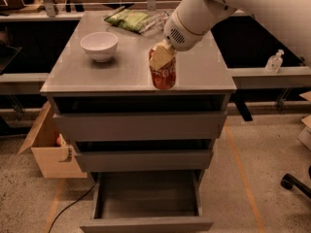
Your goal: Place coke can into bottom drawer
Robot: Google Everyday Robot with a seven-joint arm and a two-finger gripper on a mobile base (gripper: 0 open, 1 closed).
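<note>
The camera view looks down from the front on a grey desk [87, 74] with three drawers, which fills the middle of the frame. The robot's white arm [233, 4] comes in from the upper right and ends in the gripper [162, 57] just right of centre, above the front part of the desk top. Its fingers [161, 56] are pinching the upper part of the coke can [164, 76]; one pale finger lies across the front of the can's top. The can stands upright near the front edge of the desk top, a little right of its middle. Whether its base touches the surface or hangs just above it cannot be told.

A white bowl [99, 45] sits left of the can, well apart from it, on the left half of the desk top. A green snack bag [127, 19] lies at the back edge, towards the top of the frame.

Below, the top drawer [141, 126] and the middle drawer [143, 160] each show a dark gap above their flat fronts. The bottom drawer [146, 200] is pulled far out at the lower centre of the frame, its grey floor in full view.

A cardboard box [48, 152] stands on the floor at lower left, just beside the desk. A clear plastic bottle [274, 62] stands on a ledge at the right edge.
</note>
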